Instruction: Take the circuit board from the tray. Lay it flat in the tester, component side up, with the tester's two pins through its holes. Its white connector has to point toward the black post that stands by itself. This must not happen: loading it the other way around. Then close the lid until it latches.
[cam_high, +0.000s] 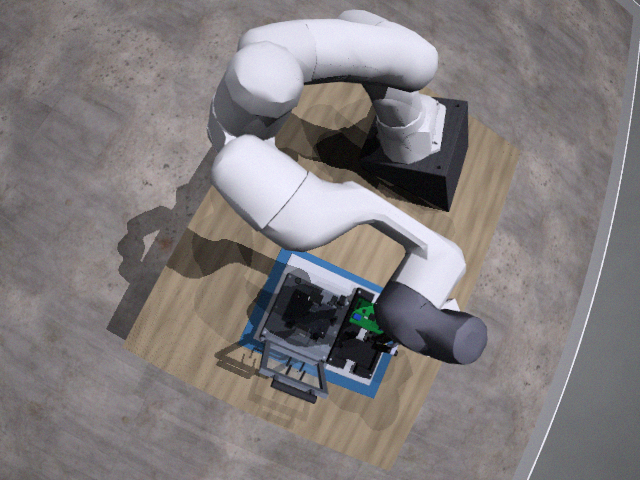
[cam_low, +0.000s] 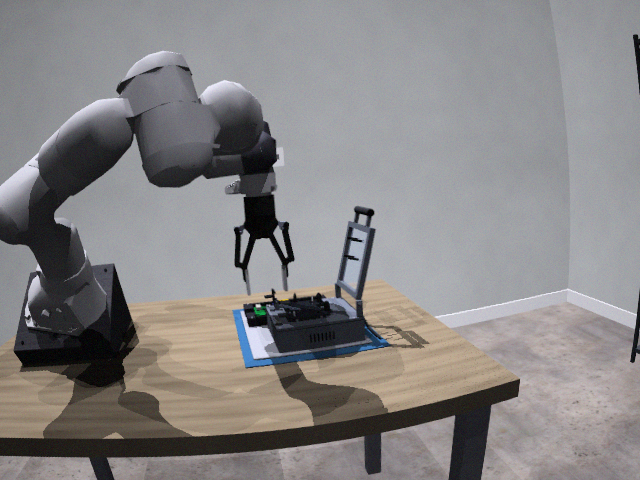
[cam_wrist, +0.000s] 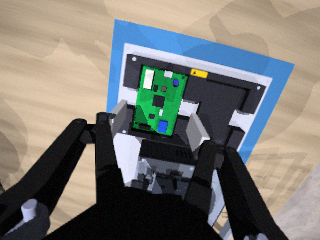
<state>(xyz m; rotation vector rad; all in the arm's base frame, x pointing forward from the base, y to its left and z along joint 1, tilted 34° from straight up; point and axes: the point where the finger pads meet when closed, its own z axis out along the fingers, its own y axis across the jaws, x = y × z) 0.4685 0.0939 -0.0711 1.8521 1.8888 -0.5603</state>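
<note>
The green circuit board lies component side up in the black tray. Its white connector is at the end far from the tester. My gripper is open and empty. It hangs a short way above the board, with one finger on each long side of it. The dark tester stands next to the tray. Its lid stands open and upright. In the overhead view my wrist hides the fingers.
Tray and tester sit on a white plate on a blue mat in the middle of the wooden table. The robot's black base stands at the table's far end.
</note>
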